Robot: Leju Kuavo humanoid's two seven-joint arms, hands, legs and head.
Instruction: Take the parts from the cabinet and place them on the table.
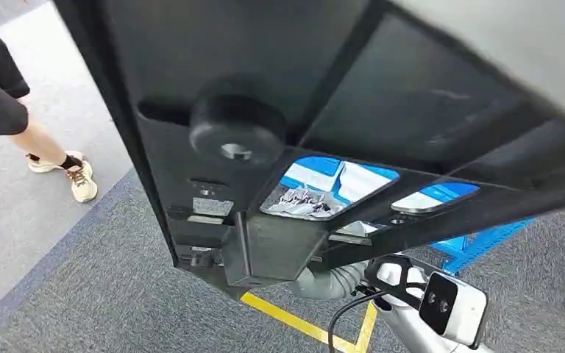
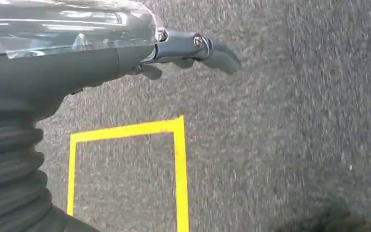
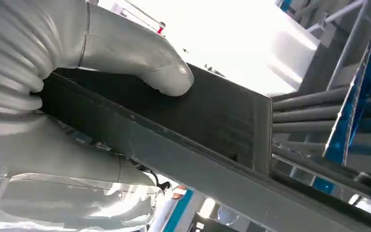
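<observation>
right hand (image 3: 77, 96) grips a large black part (image 3: 198, 125) by its edge, thumb pressed on the flat upper face and the rest of the hand wrapped beneath it, as the right wrist view shows. seen from the head, the same black part (image 1: 353, 95) is raised close in front of the camera, tilted, and covers most of the scene; a round black knob (image 1: 237, 129) stands on its face, and through openings in it a blue rack (image 1: 478, 239) and a bag of small pieces (image 1: 301, 202) can be made out behind. left hand (image 2: 193, 50) hangs over the grey carpet (image 2: 290, 121) near a yellow floor marking (image 2: 178, 164), holding nothing, fingers loosely extended and not closed. a person's legs and pale shoes (image 1: 73, 176) stand on the lighter floor to the robot's left. no table can be identified in these pictures. judged from this, the part is out of the cabinet and in carry, with the placing not yet done. to do the step well, the grip at one edge should be kept firm, since a broad panel held at its rim is likely to swing or twist; the panel should be lowered out of the camera's sight line so the table can be found, kept level, and turned away from the rack and from the person nearby.
</observation>
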